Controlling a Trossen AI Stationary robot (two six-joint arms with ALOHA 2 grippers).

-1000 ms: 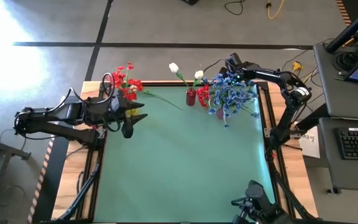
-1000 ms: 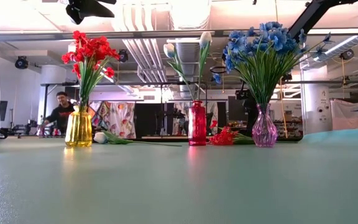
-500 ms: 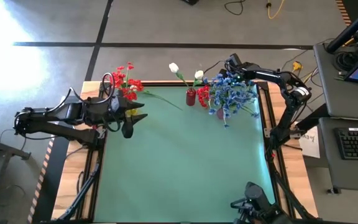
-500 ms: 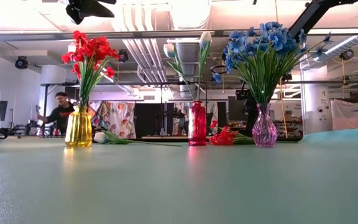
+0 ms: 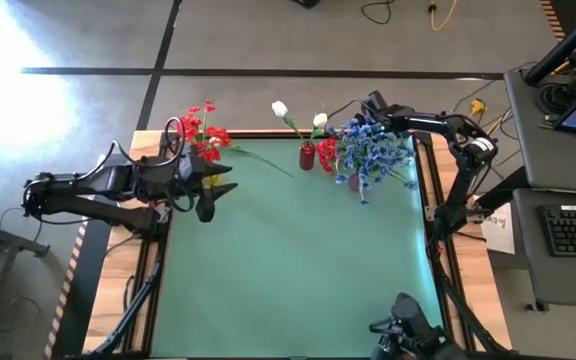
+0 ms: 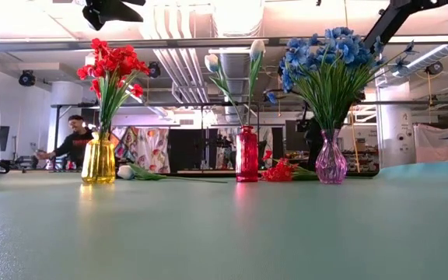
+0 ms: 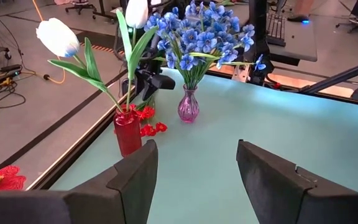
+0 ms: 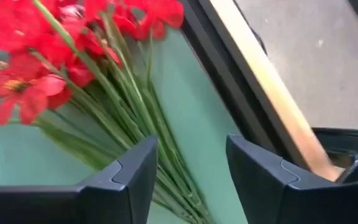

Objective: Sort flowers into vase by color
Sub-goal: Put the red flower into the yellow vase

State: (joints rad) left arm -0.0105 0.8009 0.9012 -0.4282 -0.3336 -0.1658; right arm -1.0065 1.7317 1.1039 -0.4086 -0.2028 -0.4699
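Loose red flowers [image 8: 73,50] lie on the green table near its far edge, between the red vase [image 6: 246,154] with white tulips [image 5: 280,108] and the pink vase [image 6: 330,159] with blue flowers [image 5: 373,150]. My right gripper [image 8: 191,149] hangs open over their green stems [image 8: 135,118], one finger on either side; whether it touches them I cannot tell. The yellow vase [image 6: 99,159] at the far left holds red flowers [image 5: 203,130]. My left gripper [image 7: 197,155] waits open and empty at the left [image 5: 213,195].
A white tulip [image 6: 127,172] lies on the table beside the yellow vase, its stem [image 5: 263,160] pointing toward the red vase. The table's wooden far edge [image 8: 272,93] runs close behind my right gripper. Green table [image 5: 288,270] lies toward the near side. A person [image 6: 75,140] stands far behind.
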